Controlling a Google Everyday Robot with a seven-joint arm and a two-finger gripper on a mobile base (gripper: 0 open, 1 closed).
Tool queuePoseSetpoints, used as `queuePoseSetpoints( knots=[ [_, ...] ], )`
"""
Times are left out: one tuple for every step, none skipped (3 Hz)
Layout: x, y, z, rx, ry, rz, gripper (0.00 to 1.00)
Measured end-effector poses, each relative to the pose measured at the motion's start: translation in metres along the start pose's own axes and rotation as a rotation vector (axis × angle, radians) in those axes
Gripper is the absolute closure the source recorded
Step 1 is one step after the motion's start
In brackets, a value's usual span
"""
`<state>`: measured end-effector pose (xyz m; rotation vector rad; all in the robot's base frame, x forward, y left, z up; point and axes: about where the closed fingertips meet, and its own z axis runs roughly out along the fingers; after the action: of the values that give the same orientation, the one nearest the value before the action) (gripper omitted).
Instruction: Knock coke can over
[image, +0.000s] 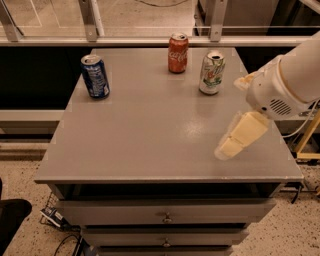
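The coke can (178, 52) is red with white script and a silver top. It stands upright at the back middle of the grey table (150, 135). My gripper (226, 149) is cream-coloured and hangs from a white arm (287, 85) that comes in from the right. It points down and to the left over the table's front right part. It is well in front of and to the right of the coke can and touches no can.
A blue can (95, 76) stands upright at the back left. A white-and-green can (211, 73) stands upright just right of the coke can, between it and my arm. Drawers sit below the tabletop. A railing runs behind the table.
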<state>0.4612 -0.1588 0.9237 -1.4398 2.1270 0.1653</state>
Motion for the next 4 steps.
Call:
queuePoseSetpoints(
  knots=[
    [-0.028,0.011,0.046,-0.041,-0.22,0.072,0.0],
    [-0.082,0.01,0.077,-0.058,-0.483,0.104,0.0],
    [-0.131,-0.01,0.081,-0.003,-0.69,0.136,0.0],
    [-0.151,-0.021,0.081,0.053,-0.736,0.141,0.0]
  ],
)
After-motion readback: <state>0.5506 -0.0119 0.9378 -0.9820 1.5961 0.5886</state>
